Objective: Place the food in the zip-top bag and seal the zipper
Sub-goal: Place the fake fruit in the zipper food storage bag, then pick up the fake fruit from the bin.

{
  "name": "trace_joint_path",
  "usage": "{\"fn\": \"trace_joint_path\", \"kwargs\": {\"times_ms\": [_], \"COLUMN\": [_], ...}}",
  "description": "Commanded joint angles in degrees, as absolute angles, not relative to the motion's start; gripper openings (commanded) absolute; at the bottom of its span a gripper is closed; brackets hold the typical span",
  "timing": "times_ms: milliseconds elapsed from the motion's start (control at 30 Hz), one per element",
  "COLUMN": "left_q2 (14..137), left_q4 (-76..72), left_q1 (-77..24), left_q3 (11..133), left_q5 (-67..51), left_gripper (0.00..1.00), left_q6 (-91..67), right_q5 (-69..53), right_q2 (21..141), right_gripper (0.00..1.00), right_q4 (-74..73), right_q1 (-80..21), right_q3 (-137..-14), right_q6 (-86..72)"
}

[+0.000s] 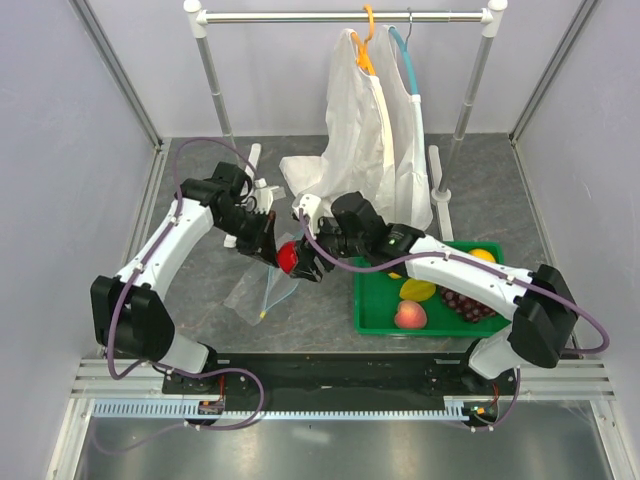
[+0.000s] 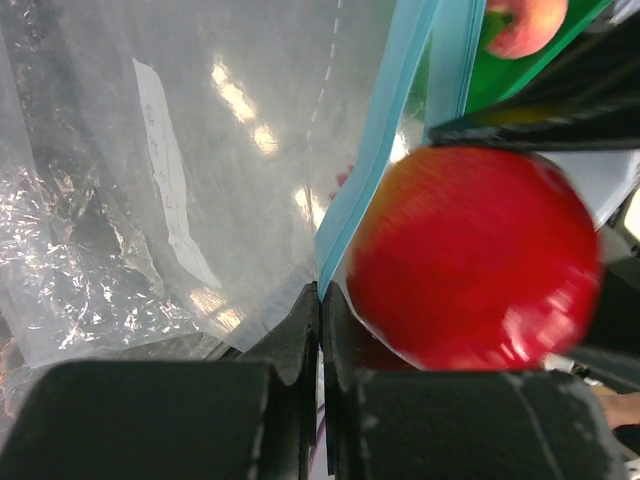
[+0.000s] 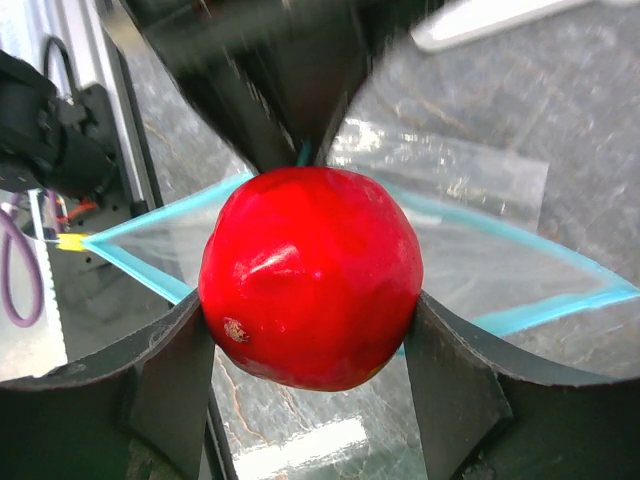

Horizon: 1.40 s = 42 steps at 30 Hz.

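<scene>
My right gripper [image 1: 298, 262] is shut on the red round fruit [image 1: 288, 257] and holds it at the open mouth of the clear zip-top bag [image 1: 262, 292]. In the right wrist view the red fruit [image 3: 310, 277] sits between my two fingers above the teal zipper [image 3: 540, 305], which gapes open. My left gripper [image 2: 320, 300] is shut on the bag's teal mouth edge [image 2: 385, 120] and holds it up. The peach [image 1: 410, 315], a yellow piece [image 1: 417, 290] and the purple grapes [image 1: 470, 305] lie in the green tray [image 1: 372, 318].
White garments [image 1: 365, 150] hang on orange and teal hangers from a rail [image 1: 345, 16] at the back. The rail's posts and white feet stand behind the arms. An orange-yellow fruit [image 1: 483, 254] lies at the tray's far corner.
</scene>
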State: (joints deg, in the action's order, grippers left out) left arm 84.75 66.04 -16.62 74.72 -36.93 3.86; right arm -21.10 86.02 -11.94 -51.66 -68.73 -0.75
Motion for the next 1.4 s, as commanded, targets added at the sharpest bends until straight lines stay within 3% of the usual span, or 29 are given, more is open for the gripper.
{"fn": "trace_joint_path", "kwargs": {"times_ms": [0, 33, 133, 233, 367, 700, 900, 1033, 1200, 1367], "left_q2": [83.41, 83.23, 82.97, 82.79, 82.62, 79.19, 78.66, 79.1, 78.66, 78.31], "left_q4": [66.36, 66.36, 66.1, 65.74, 65.65, 63.63, 61.0, 59.51, 58.54, 57.92], "left_q1": [-14.33, -14.24, -14.15, -13.71, -12.75, -10.64, -10.72, -10.72, -10.72, -10.72], "left_q3": [76.47, 76.38, 76.11, 76.11, 76.2, 75.5, 70.76, 69.09, 67.85, 67.59], "left_q5": [-41.48, -41.66, -42.89, -43.5, -44.56, -48.87, -49.13, -49.57, -49.75, -49.92], "left_gripper": [0.02, 0.02, 0.02, 0.02, 0.02, 0.02, 0.02, 0.02, 0.02, 0.02], "left_q6": [2.64, 2.72, 2.37, 1.85, 1.32, -2.37, -4.04, -4.39, -4.57, -4.83], "right_q5": [-20.31, -19.78, -18.81, -16.01, -13.1, -10.19, -22.2, -20.59, -14.6, -4.6], "right_q2": [87.01, 87.53, 91.22, 95.26, 94.75, 87.37, 82.1, 76.13, 66.12, 60.74], "right_gripper": [0.04, 0.06, 0.26, 0.7, 0.88, 0.98, 0.98, 0.98, 0.98, 0.98], "right_q4": [-9.31, -11.58, -18.33, -24.32, -27.68, -37.96, -44.11, -49.47, -57.82, -56.87], "right_q1": [-52.12, -52.47, -53.0, -53.0, -53.09, -53.0, -53.0, -53.0, -52.91, -50.63], "right_q3": [-66.62, -66.97, -70.38, -73.9, -75.23, -74.79, -80.41, -81.04, -69.48, -59.87], "right_q6": [-0.44, 1.91, 5.52, 8.16, 12.81, 32.76, 30.42, 27.6, 28.83, 26.8]}}
